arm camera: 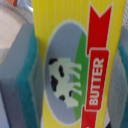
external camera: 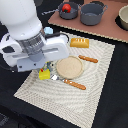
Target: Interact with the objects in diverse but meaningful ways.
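The yellow butter block (arm camera: 75,65) fills the wrist view, its cow picture and red "BUTTER" band facing the camera. My gripper (arm camera: 75,80) is shut on it, a grey and teal finger (arm camera: 22,80) pressed to each long side. In the exterior view the butter block (external camera: 44,75) is at the mat's near-left edge under my gripper (external camera: 46,69); whether it is lifted I cannot tell. The orange-yellow bread loaf (external camera: 79,42) lies at the mat's far side. A pale blue carton (external camera: 48,31) peeks out behind the arm. A small red ball (external camera: 65,8) sits in a grey pot (external camera: 73,13).
A round tan plate (external camera: 69,67) lies mid-mat on the striped cloth mat (external camera: 95,95), with wooden-handled cutlery beside it (external camera: 88,59) and in front (external camera: 70,82). A second grey two-handled pot (external camera: 92,14) and a bowl (external camera: 123,17) stand on the brown board at the back.
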